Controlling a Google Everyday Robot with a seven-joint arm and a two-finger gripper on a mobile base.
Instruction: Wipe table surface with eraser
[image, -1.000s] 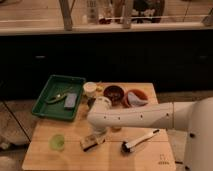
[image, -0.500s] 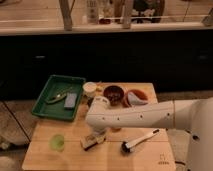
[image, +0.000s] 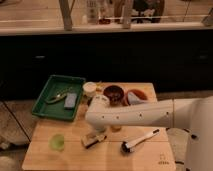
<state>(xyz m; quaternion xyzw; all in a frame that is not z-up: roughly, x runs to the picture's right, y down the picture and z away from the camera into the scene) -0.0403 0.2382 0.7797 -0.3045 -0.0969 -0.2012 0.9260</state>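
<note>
The table surface (image: 75, 157) is pale wood with a small dark logo (image: 162, 161) near its front right corner. The eraser (image: 93, 140), a small tan block with a dark underside, lies on the table left of the middle, near the front. My white arm reaches in from the right and bends down over it. My gripper (image: 98, 133) is right at the eraser's top, touching or almost touching it.
A white-handled, black-headed brush (image: 140, 140) lies right of the eraser. A green cup (image: 57, 142) stands to its left. A green tray (image: 47, 107) holding a grey-blue block (image: 70, 100) overhangs the back left. A white cup (image: 90, 88) and two dark-red bowls (image: 114, 93) stand at the back.
My arm's elbow has shifted slightly to the left. The eraser and gripper stay at nearly the same spot.
</note>
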